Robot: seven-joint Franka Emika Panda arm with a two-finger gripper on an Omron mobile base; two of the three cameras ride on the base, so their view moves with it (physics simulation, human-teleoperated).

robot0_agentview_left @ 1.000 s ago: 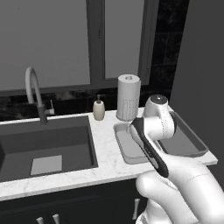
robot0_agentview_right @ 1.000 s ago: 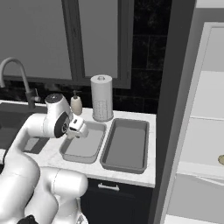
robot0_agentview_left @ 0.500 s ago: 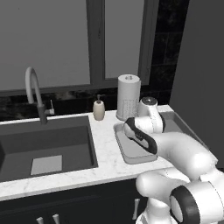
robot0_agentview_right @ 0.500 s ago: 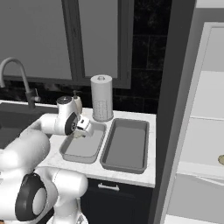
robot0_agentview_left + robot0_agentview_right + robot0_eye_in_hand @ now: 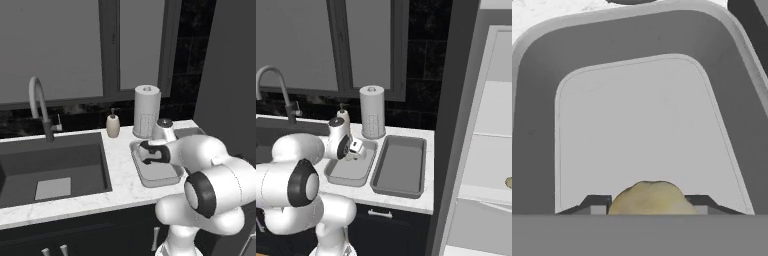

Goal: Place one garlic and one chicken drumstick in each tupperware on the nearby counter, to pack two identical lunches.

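Hand view: pale yellowish rounded lump, likely garlic (image 5: 648,198), sits between the two dark fingertips (image 5: 594,204) at the bottom edge, touching both, so the jaws are partly closed and gripping it. Behind it lies the light floor of a grey tupperware (image 5: 542,115), rim curving round on three sides; white marbled counter (image 5: 547,12) at the top left past the rim.

Right base view: gripper (image 5: 354,151) hangs low over the left tupperware (image 5: 363,172), tips pointing down into it, near its back half. Second tupperware (image 5: 383,185) lies just beside it on the right, long sides nearly touching. Both sit on the counter (image 5: 428,200), in front of a paper-towel roll (image 5: 372,112). A soap bottle (image 5: 344,114) stands left of the roll, faucet (image 5: 276,85) further left.

Left base view: arm bends over the counter (image 5: 120,185), gripper (image 5: 148,161) above the nearer tupperware (image 5: 162,180); sink (image 5: 50,167) to the left, roll (image 5: 146,111) and bottle (image 5: 113,125) behind. Garlic is too small to pick out in the base views. No readable writing or labels anywhere.
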